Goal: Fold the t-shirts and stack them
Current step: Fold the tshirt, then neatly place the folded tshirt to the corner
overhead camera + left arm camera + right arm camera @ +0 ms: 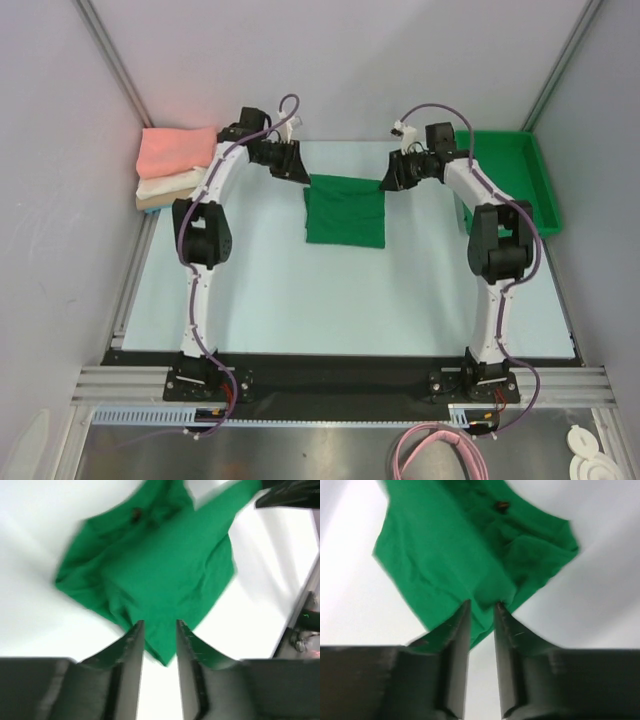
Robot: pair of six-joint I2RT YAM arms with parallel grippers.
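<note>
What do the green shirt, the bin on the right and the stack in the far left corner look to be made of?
Green shirt: soft cloth, likely a knit, matte; it wrinkles and lies in loose folds.
Bin: probably rigid plastic, faintly glossy; it has straight raised walls and a smooth floor.
Stack: cloth too, matte, in pink, white and tan layers with rounded folded edges; the weave is too small to tell.

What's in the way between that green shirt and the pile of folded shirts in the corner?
Nothing lies on the table between the green t-shirt and the folded stack; only the left arm crosses that gap, jaws parted at the shirt's corner.
</note>
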